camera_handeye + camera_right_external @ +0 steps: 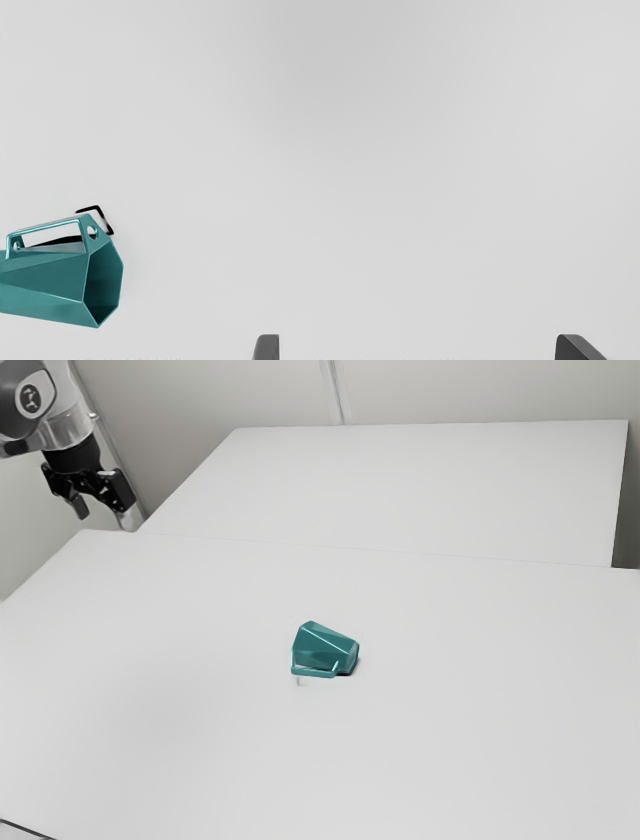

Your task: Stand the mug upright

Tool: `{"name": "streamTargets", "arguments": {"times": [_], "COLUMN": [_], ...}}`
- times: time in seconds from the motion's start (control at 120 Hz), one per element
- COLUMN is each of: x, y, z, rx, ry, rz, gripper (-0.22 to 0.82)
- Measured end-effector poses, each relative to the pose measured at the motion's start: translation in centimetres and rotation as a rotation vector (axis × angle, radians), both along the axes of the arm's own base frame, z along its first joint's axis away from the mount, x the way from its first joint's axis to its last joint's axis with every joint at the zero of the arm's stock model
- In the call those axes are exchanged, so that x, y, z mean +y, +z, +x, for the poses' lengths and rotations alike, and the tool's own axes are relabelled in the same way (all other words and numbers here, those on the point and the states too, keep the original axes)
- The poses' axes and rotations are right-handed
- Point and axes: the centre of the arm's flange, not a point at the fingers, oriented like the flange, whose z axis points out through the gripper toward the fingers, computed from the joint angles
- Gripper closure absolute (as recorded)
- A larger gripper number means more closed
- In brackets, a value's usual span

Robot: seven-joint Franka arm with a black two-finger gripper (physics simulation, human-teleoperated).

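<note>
At the exterior frame's upper left, my end effector [103, 517] is hanging wide and empty, while near the centre the mug [325, 648] is lying sideways on the desk [450, 700], its flat facets (handy things) probably keeping it from rolling.

Mug [325, 648], one: on its side on the table [200, 760], handle [314, 673] on the exterior view's near side. Behind: a further surface [430, 480], probably a second table. Gripper [103, 515]: exterior view's upper left, well apart from mug.
</note>
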Motion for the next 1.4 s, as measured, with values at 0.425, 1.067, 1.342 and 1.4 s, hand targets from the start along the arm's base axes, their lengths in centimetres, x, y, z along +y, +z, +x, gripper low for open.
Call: {"name": "streamTargets", "arguments": {"times": [0.425,1.067,1.342,1.4], "x": [-2.0,-2.5,-5.2,-5.8], "y": [-5.1,-27.2,-31.6,-32.1], "z": [2.2,9.1,11.0,11.1], "rx": [0.066,0.238,0.225,0.225], "ry": [-0.005,0.283,0.354,0.361], "rz": [-0.149,-0.754,-0.877,-0.895], "gripper": [0.00,0.00,0.00,0.00]}}
